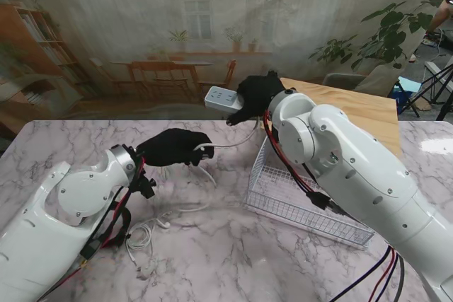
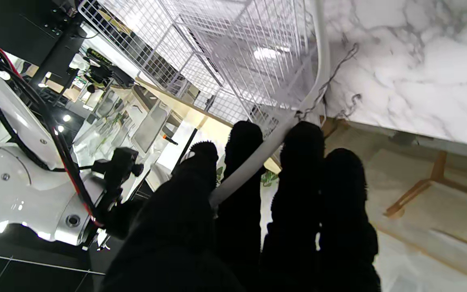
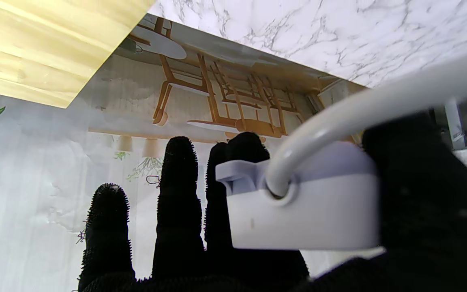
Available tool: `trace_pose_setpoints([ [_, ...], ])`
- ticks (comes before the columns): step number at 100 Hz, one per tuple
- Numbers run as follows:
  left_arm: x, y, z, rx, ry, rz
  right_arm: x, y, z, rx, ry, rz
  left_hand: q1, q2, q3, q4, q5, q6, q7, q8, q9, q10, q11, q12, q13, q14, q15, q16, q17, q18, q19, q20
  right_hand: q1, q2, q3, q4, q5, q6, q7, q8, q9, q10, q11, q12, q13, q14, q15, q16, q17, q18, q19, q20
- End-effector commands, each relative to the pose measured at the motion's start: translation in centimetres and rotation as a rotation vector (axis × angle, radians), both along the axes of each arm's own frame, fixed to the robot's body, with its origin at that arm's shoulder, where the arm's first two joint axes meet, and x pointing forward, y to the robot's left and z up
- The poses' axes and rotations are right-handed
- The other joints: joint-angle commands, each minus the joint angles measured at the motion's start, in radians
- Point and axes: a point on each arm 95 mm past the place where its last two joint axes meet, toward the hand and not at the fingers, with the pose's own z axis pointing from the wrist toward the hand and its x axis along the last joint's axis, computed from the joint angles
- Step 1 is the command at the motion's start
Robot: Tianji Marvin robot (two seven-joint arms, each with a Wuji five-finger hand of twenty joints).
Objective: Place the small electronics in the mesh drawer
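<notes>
My right hand (image 1: 256, 95), in a black glove, is shut on a white power strip (image 1: 224, 98) and holds it up in the air beyond the far end of the white mesh drawer (image 1: 297, 196). The right wrist view shows the power strip (image 3: 302, 211) against the palm, its cord (image 3: 363, 117) leaving its end. My left hand (image 1: 173, 148) is shut on that white cord (image 1: 226, 145), which sags between the two hands. In the left wrist view the cord (image 2: 258, 158) runs between the fingers (image 2: 304, 162) toward the drawer (image 2: 233, 52).
More white cable (image 1: 152, 235) lies coiled on the marble table (image 1: 212, 259) near my left arm. The wooden top of the mesh unit is behind the drawer. Plants (image 1: 386, 33) and a tripod (image 1: 435, 90) are at the far right.
</notes>
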Motion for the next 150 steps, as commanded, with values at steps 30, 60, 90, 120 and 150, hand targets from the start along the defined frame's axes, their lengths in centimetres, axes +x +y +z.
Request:
trace_pose_setpoints([
  [30, 0.9, 1.1, 6.8, 0.048, -0.161, 0.006, -0.2, 0.5, -2.2, -0.043, 0.04, 0.03, 0.06, 0.038, 0.028, 0.022, 0.088, -0.078, 0.091, 0.063, 0.071, 0.023, 0.073, 0.03, 0.078, 0.03, 0.054, 0.015, 0.068, -0.012, 0.078, 0.03, 0.141, 0.2, 0.386, 0.019, 0.097, -0.126, 0.124, 0.022, 0.033, -0.026, 0.045, 0.011, 0.011, -0.004, 0.067, 0.012, -0.024, 0.009, -0.019, -0.003],
  [60, 3.3, 0.7, 9.4, 0.166, -0.217, 0.034, -1.3, 1.4, -2.8, -0.008, 0.056, 0.076, 0.06, 0.043, 0.02, 0.022, 0.087, -0.086, 0.089, 0.067, 0.073, 0.013, 0.093, 0.044, 0.116, 0.018, 0.087, 0.027, 0.103, -0.004, 0.113, 0.032, 0.138, 0.198, 0.392, 0.018, 0.1, -0.127, 0.124, 0.02, 0.037, -0.027, 0.044, 0.012, 0.012, -0.004, 0.066, 0.012, -0.023, 0.011, -0.019, -0.003],
  [90, 2.9, 1.0, 7.5, 0.212, -0.162, -0.009, -1.0, 0.8, -2.6, 0.021, 0.041, 0.027, 0.06, 0.043, 0.013, 0.023, 0.094, -0.093, 0.088, 0.068, 0.076, 0.009, 0.095, 0.052, 0.114, 0.018, 0.088, 0.036, 0.096, -0.008, 0.119, 0.03, 0.14, 0.198, 0.393, 0.017, 0.1, -0.124, 0.122, 0.019, 0.037, -0.025, 0.043, 0.014, 0.013, -0.003, 0.067, 0.013, -0.025, 0.011, -0.02, -0.003],
  [120, 3.3, 0.5, 6.7, 0.239, -0.161, -0.02, -0.9, 0.9, -3.1, 0.04, 0.052, 0.03, 0.06, 0.046, 0.009, 0.026, 0.093, -0.093, 0.086, 0.07, 0.076, 0.007, 0.092, 0.056, 0.116, 0.014, 0.087, 0.041, 0.098, -0.012, 0.12, 0.025, 0.139, 0.196, 0.395, 0.018, 0.101, -0.12, 0.123, 0.019, 0.038, -0.026, 0.045, 0.013, 0.014, -0.003, 0.071, 0.014, -0.024, 0.012, -0.019, -0.002],
  [150, 3.8, 0.5, 9.7, 0.241, -0.241, -0.011, -2.4, 1.6, -4.7, 0.029, 0.063, 0.112, 0.06, 0.049, 0.002, 0.025, 0.09, -0.1, 0.085, 0.07, 0.074, 0.002, 0.092, 0.06, 0.112, 0.009, 0.085, 0.044, 0.097, -0.016, 0.121, 0.023, 0.137, 0.193, 0.399, 0.019, 0.105, -0.119, 0.123, 0.019, 0.043, -0.03, 0.046, 0.014, 0.017, -0.006, 0.071, 0.013, -0.022, 0.012, -0.019, -0.002],
])
